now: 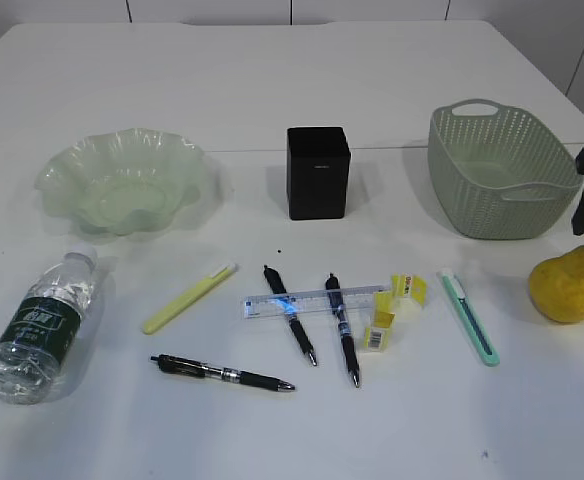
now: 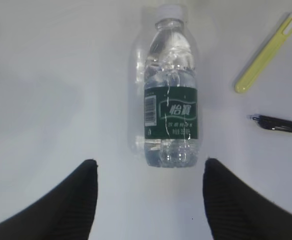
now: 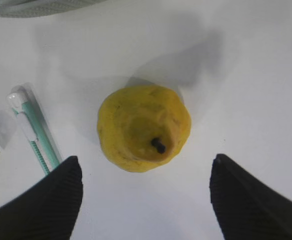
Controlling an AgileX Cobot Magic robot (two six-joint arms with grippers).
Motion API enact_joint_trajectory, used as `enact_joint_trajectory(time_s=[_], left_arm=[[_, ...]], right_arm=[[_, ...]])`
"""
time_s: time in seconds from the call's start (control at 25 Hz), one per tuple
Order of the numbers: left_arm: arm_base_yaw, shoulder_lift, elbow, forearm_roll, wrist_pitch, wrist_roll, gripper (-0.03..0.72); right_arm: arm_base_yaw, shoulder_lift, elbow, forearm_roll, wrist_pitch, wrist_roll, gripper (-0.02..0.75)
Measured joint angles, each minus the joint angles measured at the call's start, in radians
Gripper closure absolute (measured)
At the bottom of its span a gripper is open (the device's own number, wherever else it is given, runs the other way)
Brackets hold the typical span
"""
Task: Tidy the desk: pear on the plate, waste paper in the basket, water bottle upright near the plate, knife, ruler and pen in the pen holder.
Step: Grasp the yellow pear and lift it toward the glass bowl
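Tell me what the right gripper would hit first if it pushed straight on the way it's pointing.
Most likely the pear: it sits centred ahead of the open right gripper, between the two fingers, with nothing in between. How far off it is can't be told from the wrist view.

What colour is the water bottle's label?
Dark green with white print, clearest in the left wrist view on the water bottle.

Both claws open: L claw [image 2: 148, 200], R claw [image 3: 146, 200].

The desk [image 1: 292, 90] is viewed from the front at a downward slant. The water bottle [image 2: 171, 90] and pear [image 3: 143, 127] are viewed closely from above by the wrist cameras.
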Motion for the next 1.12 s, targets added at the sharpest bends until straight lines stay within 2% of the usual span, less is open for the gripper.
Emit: enact_joint_trajectory(time_s=[0.48,0.8,1.12], left_arm=[[0.0,0.055,-0.027,0.01,-0.013,0.0,0.222],[0.0,0.055,-0.027,0.01,-0.027,0.0,0.222],[0.0,0.055,-0.027,0.01,-0.028,0.0,0.222]], right_arm=[[0.0,0.114,-0.01,0.021,-0.01,-0.006,0.152],[-0.001,0.123,-0.012,0.027,-0.068,-0.009,0.153],[-0.001,0.177,-0.032,0.034,-0.06,-0.015,0.189]])
